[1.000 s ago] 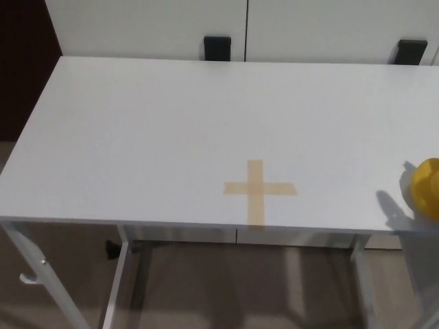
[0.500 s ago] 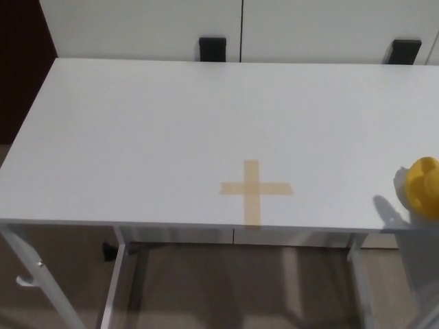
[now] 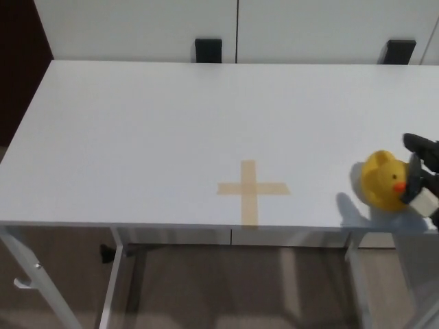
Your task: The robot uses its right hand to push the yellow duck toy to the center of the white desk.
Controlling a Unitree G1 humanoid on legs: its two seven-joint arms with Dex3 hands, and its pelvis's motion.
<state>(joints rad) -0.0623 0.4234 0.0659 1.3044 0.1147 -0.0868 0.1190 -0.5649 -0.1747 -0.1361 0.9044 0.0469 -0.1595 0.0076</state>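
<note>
A yellow duck toy (image 3: 384,180) with an orange beak stands on the white desk (image 3: 158,130) near its front right edge. My right hand (image 3: 422,173) comes in at the picture's right edge and sits right against the duck's right side, its black fingers (image 3: 420,144) holding the duck. A tan tape cross (image 3: 252,190) marks the desk near the front middle, well to the duck's left. The left hand does not show.
Two black brackets (image 3: 208,49) (image 3: 399,51) sit behind the desk's far edge against white panels. The desk's white legs (image 3: 116,281) and the floor show below the front edge.
The duck has slid left toward the tape cross and now shows whole, with my right hand entering behind it. The camera has also shifted slightly.
</note>
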